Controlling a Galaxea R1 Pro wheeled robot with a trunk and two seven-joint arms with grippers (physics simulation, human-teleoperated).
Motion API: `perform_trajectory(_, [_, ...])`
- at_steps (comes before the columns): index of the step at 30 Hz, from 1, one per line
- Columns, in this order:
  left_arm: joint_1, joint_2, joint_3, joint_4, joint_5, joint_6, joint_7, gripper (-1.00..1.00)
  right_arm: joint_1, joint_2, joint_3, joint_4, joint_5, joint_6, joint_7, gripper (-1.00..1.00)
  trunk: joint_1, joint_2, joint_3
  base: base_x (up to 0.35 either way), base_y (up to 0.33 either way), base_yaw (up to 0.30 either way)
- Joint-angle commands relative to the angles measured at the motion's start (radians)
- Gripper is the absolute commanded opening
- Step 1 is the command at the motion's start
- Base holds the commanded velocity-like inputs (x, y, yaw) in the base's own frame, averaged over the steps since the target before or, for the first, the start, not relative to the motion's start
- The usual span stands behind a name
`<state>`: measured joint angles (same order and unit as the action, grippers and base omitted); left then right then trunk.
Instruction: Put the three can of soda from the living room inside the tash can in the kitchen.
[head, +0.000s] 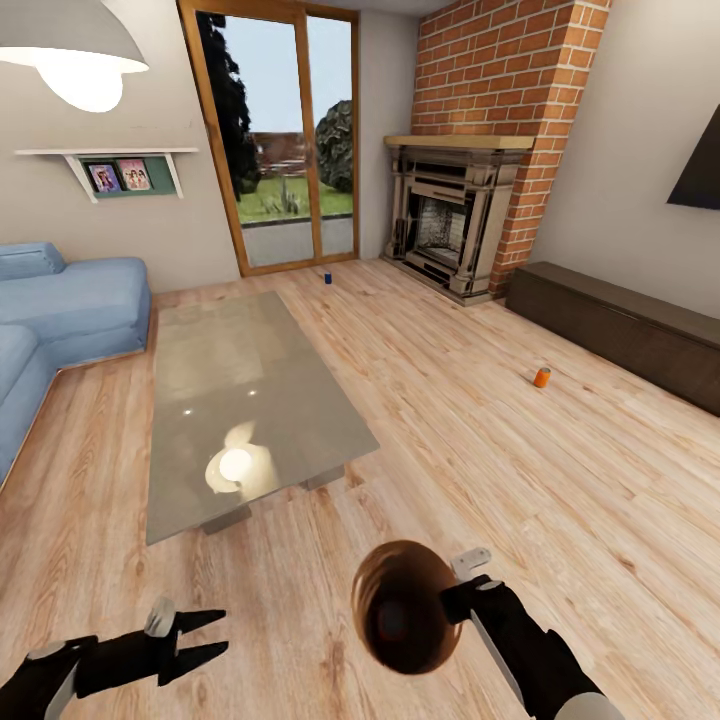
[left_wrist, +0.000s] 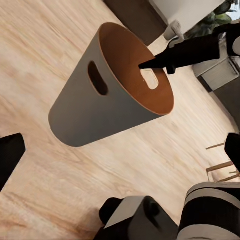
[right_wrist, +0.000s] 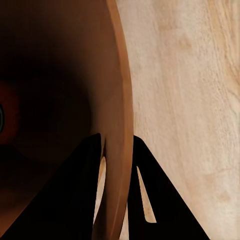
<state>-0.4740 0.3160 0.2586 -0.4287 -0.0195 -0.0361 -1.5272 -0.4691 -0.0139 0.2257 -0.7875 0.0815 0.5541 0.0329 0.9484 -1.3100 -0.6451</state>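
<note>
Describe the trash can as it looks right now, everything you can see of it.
The trash can is a small round tapered bin, matte light grey outside and glossy copper-brown inside, with slot handle cutouts on opposite sides of its wall. It hangs off the wood floor, tilted, its open mouth toward the head camera. The right gripper is clamped on its rim, one finger inside and one outside. Something reddish lies dimly at its bottom; I cannot tell what. The left gripper is open and apart from it.

We see a trash can (left_wrist: 95, 107) that is light grey outside and glossy copper-brown inside, and both grippers (head: 195, 635) are black. One soda can (head: 542, 377) is orange, another (head: 327, 277) blue. The plank floor (head: 480, 440) is pale wood with streaked grain, the sofa (head: 70, 305) soft blue, the fireplace chimney (head: 500, 70) red brick, and the low table top (head: 240, 400) glossy grey-green.
</note>
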Motion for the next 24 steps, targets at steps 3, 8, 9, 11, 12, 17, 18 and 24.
perform_trajectory(3, [0.0,0.003,0.016,0.023,0.001,-0.034,0.045,1.0,0.0,-0.015,-0.008,-0.001,-0.002,-0.006,0.03,-1.0,0.0,0.0,0.0,0.0,0.0,0.0])
perform_trajectory(8, [0.0,-0.001,0.021,0.033,0.003,-0.048,0.146,1.0,0.0,-0.027,-0.073,-0.001,-0.003,-0.009,0.042,-1.0,0.0,0.0,0.0,0.0,0.0,0.0])
perform_trajectory(9, [0.0,-0.001,0.022,0.034,0.003,-0.048,0.154,1.0,0.0,-0.028,-0.08,-0.001,-0.004,-0.009,0.043,-1.0,0.0,0.0,0.0,0.0,0.0,0.0])
perform_trajectory(11, [0.0,-0.001,0.023,0.034,0.003,-0.049,0.161,1.0,0.0,-0.028,-0.087,-0.001,-0.004,-0.009,0.043,-1.0,0.0,0.0,0.0,0.0,-0.012,0.0])
perform_trajectory(12, [0.0,-0.002,0.023,0.034,0.003,-0.049,0.163,1.0,0.0,-0.029,-0.089,-0.001,-0.004,-0.009,0.044,-1.0,0.0,0.0,0.0,0.0,-0.079,0.0])
perform_trajectory(17, [0.0,-0.002,0.024,0.034,0.003,-0.05,0.167,1.0,0.0,-0.029,-0.093,-0.001,-0.005,-0.01,0.045,-1.0,0.0,0.0,0.0,0.0,-0.172,0.0])
perform_trajectory(18, [0.0,-0.002,0.024,0.034,0.003,-0.05,0.168,1.0,0.0,-0.029,-0.093,-0.001,-0.005,-0.01,0.045,-1.0,0.0,0.0,0.0,0.0,-0.225,0.0])
perform_trajectory(24, [0.0,-0.002,0.024,0.035,0.003,-0.05,0.169,1.0,0.0,-0.029,-0.094,-0.002,-0.005,-0.01,0.045,-1.0,0.0,0.0,0.0,0.0,-0.187,0.0])
